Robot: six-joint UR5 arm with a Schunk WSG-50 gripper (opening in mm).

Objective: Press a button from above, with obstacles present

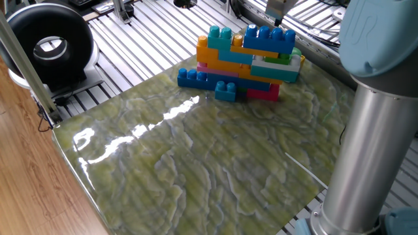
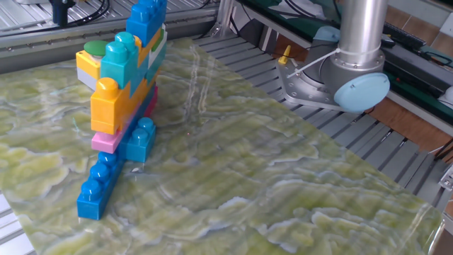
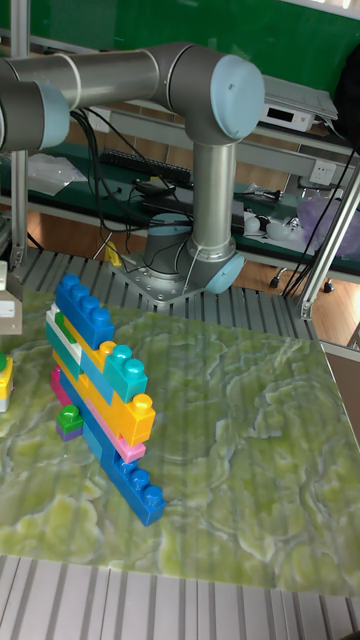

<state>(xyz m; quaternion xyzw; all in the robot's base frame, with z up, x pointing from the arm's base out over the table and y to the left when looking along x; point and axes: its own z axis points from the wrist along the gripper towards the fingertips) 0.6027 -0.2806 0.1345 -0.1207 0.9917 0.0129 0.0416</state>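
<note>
The obstacles, a pile of blue, orange, teal, pink and yellow studded bricks (image 1: pixel 245 59) (image 2: pixel 124 85) (image 3: pixel 100 390), stand at the far end of the green marbled mat (image 1: pixel 196 163). Just behind the pile sits the button (image 2: pixel 94 48), a green round cap on a yellow and white box, mostly hidden by the bricks in one fixed view. My gripper (image 1: pixel 277 12) (image 2: pixel 60 10) hangs high beyond the pile, cut off by the frame edge. In the tall fixed view only a grey piece of the gripper (image 3: pixel 6 308) shows at the left edge. Its fingertips are visible in the other views.
My arm's thick column (image 1: pixel 372 130) rises at the mat's right side from its base (image 2: pixel 347 71). A black round device (image 1: pixel 46 46) sits on the slatted metal table to the left. A small purple and green brick (image 3: pixel 68 420) lies beside the pile.
</note>
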